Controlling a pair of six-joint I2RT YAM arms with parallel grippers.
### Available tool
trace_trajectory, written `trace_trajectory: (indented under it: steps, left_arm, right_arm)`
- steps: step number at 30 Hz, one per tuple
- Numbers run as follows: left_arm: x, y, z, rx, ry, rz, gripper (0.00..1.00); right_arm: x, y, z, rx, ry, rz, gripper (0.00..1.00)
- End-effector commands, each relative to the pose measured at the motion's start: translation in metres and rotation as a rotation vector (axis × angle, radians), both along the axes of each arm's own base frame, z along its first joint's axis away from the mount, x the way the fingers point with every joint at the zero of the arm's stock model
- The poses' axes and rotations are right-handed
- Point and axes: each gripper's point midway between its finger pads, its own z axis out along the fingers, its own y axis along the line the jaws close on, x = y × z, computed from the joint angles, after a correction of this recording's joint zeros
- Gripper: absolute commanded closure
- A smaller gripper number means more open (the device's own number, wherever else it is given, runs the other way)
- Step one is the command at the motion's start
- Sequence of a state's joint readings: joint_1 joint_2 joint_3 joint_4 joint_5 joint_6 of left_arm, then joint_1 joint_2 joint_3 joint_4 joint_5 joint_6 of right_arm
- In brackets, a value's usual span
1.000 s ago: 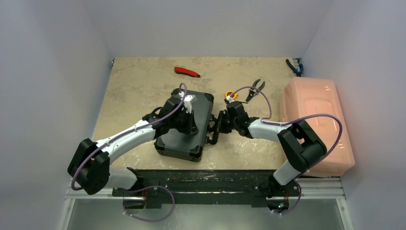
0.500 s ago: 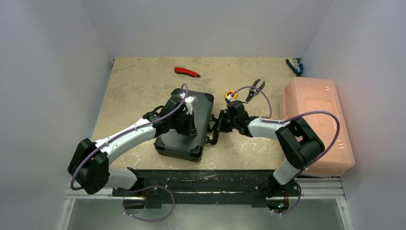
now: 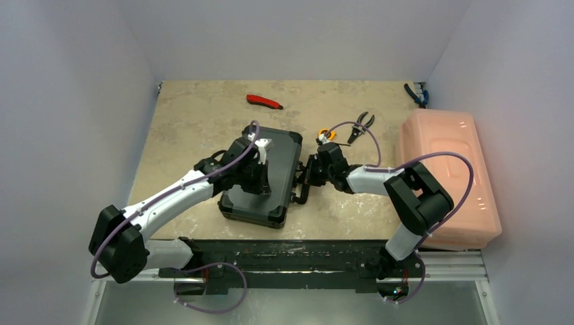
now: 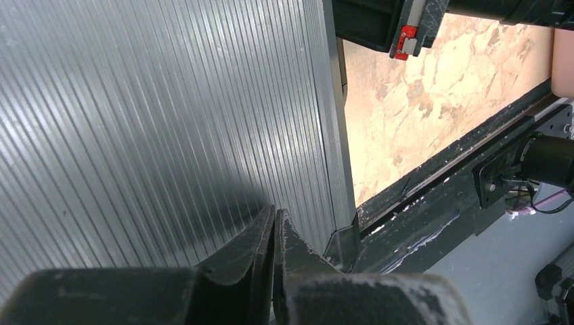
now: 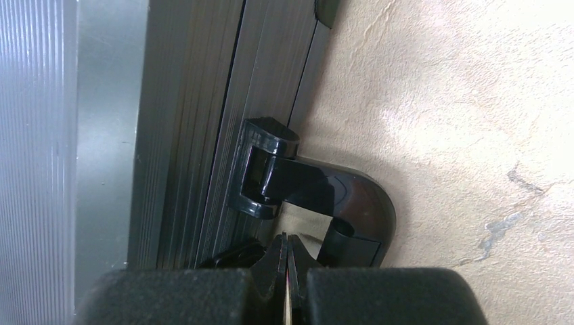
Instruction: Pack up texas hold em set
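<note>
The black ribbed hard case [image 3: 260,177] lies shut and flat at the table's middle. Its lid fills the left part of the left wrist view [image 4: 156,108]. My left gripper [image 3: 262,181] is shut and empty, its tips [image 4: 275,215] over the lid near the case's front corner. My right gripper [image 3: 306,177] is shut and empty, its tips [image 5: 285,238] inside the loop of the case's black handle [image 5: 338,203] on the right side of the case [image 5: 189,128]. Chip rolls, discs and card decks are out of view.
A red-handled tool [image 3: 264,101] lies at the back. A yellow tape measure [image 3: 325,134] and black pliers [image 3: 360,126] lie right of the case. A pink plastic bin [image 3: 447,172] stands at the right. Blue pliers [image 3: 414,95] lie in the far right corner.
My left gripper has shifted a little left and toward the front over the lid. The right gripper has stayed at the handle. The case has not moved.
</note>
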State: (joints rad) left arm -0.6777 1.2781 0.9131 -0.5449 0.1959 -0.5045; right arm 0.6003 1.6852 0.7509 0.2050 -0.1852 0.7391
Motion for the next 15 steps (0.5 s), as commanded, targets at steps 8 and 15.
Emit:
trace_trajectory:
  steps: [8, 15]
  left_arm:
    - [0.007, 0.012, 0.054, -0.045, -0.170, 0.050, 0.88]
    - [0.003, 0.030, 0.068, -0.022, -0.235, 0.079, 0.72]
  right_arm:
    - [-0.011, -0.012, 0.013, -0.072, -0.004, 0.009, 1.00]
    - [-0.006, -0.014, 0.043, -0.066, -0.071, 0.008, 1.00]
